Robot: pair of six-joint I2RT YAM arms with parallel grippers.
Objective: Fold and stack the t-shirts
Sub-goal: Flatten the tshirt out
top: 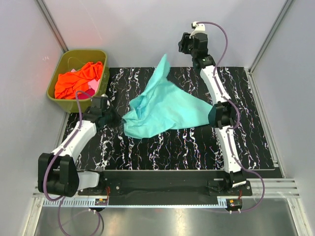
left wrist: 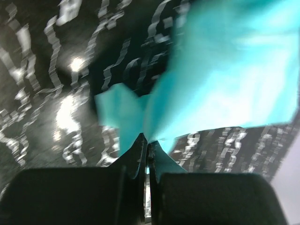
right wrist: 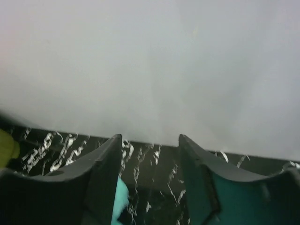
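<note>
The teal t-shirt (top: 165, 105) lies crumpled mid-bench (top: 197, 142), one corner standing up toward the far edge. The left gripper (left wrist: 147, 140) has its jaws clenched on the shirt's left end. The right gripper (right wrist: 150, 140) has its jaws spread and empty. Risk: a one-sided pull would likely drag and bunch the cloth.

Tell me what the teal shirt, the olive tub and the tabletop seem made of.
Teal t-shirt: thin matte cloth; it drapes and creases. Olive-green tub: probably moulded plastic, rigid rim, dull sheen. Tabletop: black, white-veined marble pattern, glossy with glare; printed laminate or stone, cannot tell.
</note>
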